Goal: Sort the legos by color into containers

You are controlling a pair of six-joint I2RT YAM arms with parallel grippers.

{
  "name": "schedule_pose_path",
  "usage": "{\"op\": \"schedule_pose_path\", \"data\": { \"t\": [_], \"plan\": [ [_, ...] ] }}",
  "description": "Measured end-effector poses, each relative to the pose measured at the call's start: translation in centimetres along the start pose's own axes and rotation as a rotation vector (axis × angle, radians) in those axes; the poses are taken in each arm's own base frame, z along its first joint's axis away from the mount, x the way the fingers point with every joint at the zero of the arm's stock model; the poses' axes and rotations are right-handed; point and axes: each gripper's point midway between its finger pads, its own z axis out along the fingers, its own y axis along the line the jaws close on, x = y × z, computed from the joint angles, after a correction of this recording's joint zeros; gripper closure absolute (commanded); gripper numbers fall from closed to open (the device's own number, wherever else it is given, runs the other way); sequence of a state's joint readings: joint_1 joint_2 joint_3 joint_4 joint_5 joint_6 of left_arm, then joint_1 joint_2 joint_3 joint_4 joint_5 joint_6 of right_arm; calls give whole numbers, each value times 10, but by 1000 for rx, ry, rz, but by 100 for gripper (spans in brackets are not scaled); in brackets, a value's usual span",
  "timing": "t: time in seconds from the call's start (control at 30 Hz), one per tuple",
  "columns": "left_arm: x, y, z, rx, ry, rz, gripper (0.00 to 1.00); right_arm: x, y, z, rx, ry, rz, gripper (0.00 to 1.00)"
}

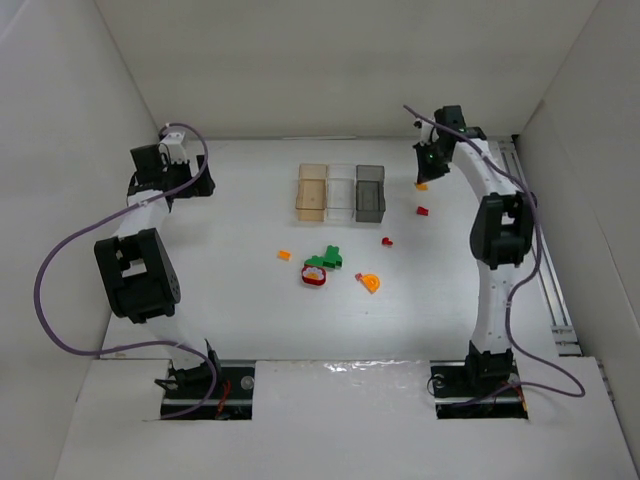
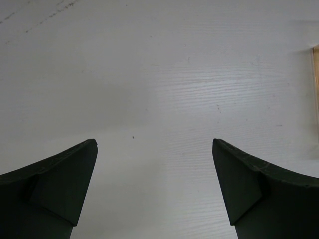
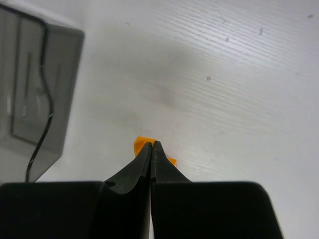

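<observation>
Three containers stand in a row at the back: amber (image 1: 311, 191), clear (image 1: 341, 192) and dark grey (image 1: 370, 192). My right gripper (image 1: 425, 165) is to the right of them, shut, with its tips (image 3: 151, 144) right over a small orange lego (image 3: 139, 146) that shows on both sides of the fingers; I see no gap between the jaws. That lego also shows in the top view (image 1: 421, 186). My left gripper (image 1: 195, 180) is open and empty (image 2: 154, 149) over bare table at the far left. Loose legos lie mid-table: green bricks (image 1: 328, 258), a red ring (image 1: 314, 275), an orange wedge (image 1: 371, 283).
Two small red bricks (image 1: 422, 211) (image 1: 386, 241) lie right of centre, and a small orange brick (image 1: 284, 254) left of the green ones. The dark grey container (image 3: 35, 99) is just left of my right fingers. The amber container's edge (image 2: 316, 84) shows at the right of the left wrist view. White walls enclose the table.
</observation>
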State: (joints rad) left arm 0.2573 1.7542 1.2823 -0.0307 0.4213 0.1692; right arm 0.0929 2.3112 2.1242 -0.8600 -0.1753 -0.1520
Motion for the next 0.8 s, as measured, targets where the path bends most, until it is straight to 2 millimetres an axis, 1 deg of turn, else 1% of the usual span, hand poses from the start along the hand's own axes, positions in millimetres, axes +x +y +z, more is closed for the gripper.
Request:
{"op": "schedule_pose_path", "data": {
  "t": [0.03, 0.1, 0.17, 0.23, 0.27, 0.33, 0.4, 0.47, 0.53, 0.6, 0.67, 0.73, 0.8],
  "plan": [
    [3, -1, 0, 3, 5, -5, 0, -2, 2, -15, -4, -20, -7, 100],
    [8, -2, 1, 10, 12, -12, 0, -11, 9, -42, -15, -80, -34, 100],
    [13, -4, 1, 19, 21, -19, 0, -28, 25, -69, -41, -159, -79, 100],
    [15, -5, 1, 21, 26, -24, 0, -43, 46, -85, -73, -225, -127, 100],
    [15, -5, 1, 23, 26, -25, 0, -51, 57, -90, -94, -256, -156, 100],
    [16, -6, 1, 25, 27, -26, 0, -57, 83, -92, -135, -276, -201, 100],
    [16, -6, 1, 28, 27, -30, 0, -56, 106, -83, -177, -268, -233, 100],
    [14, -8, 0, 32, 24, -35, 0, -51, 126, -68, -219, -243, -254, 100],
    [12, -10, -4, 39, 18, -37, 0, -46, 136, -49, -241, -211, -256, 100],
    [6, -16, -10, 53, 4, -29, 0, -39, 137, -30, -250, -176, -241, 100],
    [-1, -24, -18, 73, -11, -9, 0, -29, 133, -12, -249, -136, -223, 100],
    [-8, -33, -24, 97, -28, 30, 0, -22, 131, 0, -250, -106, -213, 100],
    [-11, -47, -29, 135, -31, 72, 0, -19, 129, 6, -247, -94, -209, 86]
  ]
}}
